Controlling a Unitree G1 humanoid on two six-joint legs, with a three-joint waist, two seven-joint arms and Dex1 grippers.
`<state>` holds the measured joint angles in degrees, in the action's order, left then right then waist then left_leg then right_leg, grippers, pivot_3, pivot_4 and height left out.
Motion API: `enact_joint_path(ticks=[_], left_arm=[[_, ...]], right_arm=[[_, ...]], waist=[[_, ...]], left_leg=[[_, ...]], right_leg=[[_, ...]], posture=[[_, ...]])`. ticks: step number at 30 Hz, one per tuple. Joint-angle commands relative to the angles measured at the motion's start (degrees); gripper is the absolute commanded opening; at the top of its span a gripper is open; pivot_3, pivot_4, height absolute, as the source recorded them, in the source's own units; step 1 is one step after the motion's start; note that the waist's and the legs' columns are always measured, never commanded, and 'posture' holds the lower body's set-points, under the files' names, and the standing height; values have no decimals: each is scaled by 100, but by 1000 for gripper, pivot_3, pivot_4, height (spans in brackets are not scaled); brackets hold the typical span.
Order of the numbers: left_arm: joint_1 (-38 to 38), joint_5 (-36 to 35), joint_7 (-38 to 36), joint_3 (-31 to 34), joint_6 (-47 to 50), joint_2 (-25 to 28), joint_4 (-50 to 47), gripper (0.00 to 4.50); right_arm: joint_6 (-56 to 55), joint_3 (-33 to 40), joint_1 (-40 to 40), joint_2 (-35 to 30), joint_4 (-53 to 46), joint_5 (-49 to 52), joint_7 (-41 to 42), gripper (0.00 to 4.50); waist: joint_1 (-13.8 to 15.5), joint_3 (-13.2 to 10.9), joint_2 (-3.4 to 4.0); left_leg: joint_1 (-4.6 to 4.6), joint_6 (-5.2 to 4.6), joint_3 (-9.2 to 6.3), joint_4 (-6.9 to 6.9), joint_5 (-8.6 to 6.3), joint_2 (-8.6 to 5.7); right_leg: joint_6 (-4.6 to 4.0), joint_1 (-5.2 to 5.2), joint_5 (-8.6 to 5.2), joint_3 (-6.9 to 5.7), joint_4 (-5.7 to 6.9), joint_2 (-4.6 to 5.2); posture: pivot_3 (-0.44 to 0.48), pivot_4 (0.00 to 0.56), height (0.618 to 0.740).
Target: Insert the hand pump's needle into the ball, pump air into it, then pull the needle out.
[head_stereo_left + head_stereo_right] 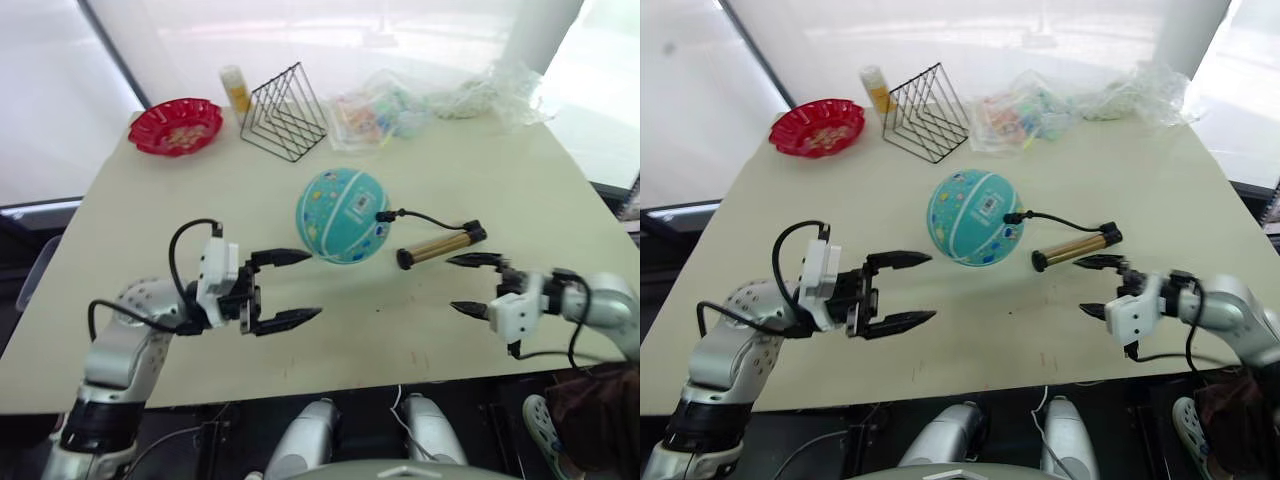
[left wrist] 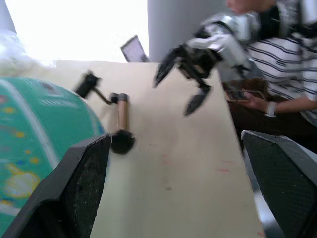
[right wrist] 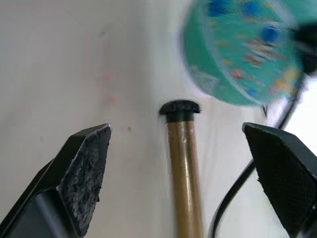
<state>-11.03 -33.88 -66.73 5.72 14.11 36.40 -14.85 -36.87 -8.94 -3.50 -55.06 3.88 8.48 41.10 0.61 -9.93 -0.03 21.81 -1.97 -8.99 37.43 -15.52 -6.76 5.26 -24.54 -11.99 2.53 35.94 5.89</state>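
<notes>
Strong daylight floods from the windows behind the table (image 1: 150, 330), blowing them out to white. Shadows are soft. Both wrist views are motion-blurred, especially the ball (image 3: 242, 54).

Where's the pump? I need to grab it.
The pump lies on the table, right of the ball, just ahead of the open right gripper.

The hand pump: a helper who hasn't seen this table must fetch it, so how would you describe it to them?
On the beige table, find the round teal ball near the middle. The hand pump lies flat on the ball's right, joined to it by a thin black hose. It is the only slim bronze-gold cylinder with black ends.
</notes>
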Motion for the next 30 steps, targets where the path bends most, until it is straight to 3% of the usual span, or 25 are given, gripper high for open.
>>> enact_joint_path(ticks=[1,6,10,16,23,30], left_arm=[[-320,-5,402,43,115,-121,73,4500],[-1380,249,1209,-192,698,-304,355,4500],[-2189,547,1629,-500,1043,-520,718,4500],[-3090,1155,2351,-870,1358,-972,1434,4500],[-3499,1594,2857,-1008,1735,-1198,1882,4500],[-3367,1796,2676,-1253,2097,-1033,2017,4500]], right_arm=[[1389,679,516,50,-1196,1434,-133,4436],[2820,1403,1316,274,-2457,2886,-557,4436],[3453,1811,1621,345,-3002,3487,-495,4436],[4017,2189,1728,562,-3345,3572,-365,4436],[4353,2438,1710,890,-3627,3543,-253,4436],[4534,2487,1556,1027,-3664,3310,-77,4436]], waist=[[-25,-1,-2],[-57,0,-4],[22,-4,-22],[-5,-4,-37],[16,-6,-40],[7,-6,-41]], left_leg=[[0,0,8,1,0,0],[-7,-3,25,3,-1,0],[2,6,10,14,5,4],[0,6,15,18,5,4],[6,6,15,29,5,6],[9,6,18,59,5,6]], right_leg=[[-1,-1,3,7,-1,0],[6,0,9,23,0,-5],[4,0,11,7,1,-9],[8,1,13,11,1,-13],[8,-1,13,11,4,-15],[9,-1,14,13,20,-18]], posture=[[0,150,740],[0,150,740],[0,150,740],[0,150,740],[0,150,740],[0,150,740]])
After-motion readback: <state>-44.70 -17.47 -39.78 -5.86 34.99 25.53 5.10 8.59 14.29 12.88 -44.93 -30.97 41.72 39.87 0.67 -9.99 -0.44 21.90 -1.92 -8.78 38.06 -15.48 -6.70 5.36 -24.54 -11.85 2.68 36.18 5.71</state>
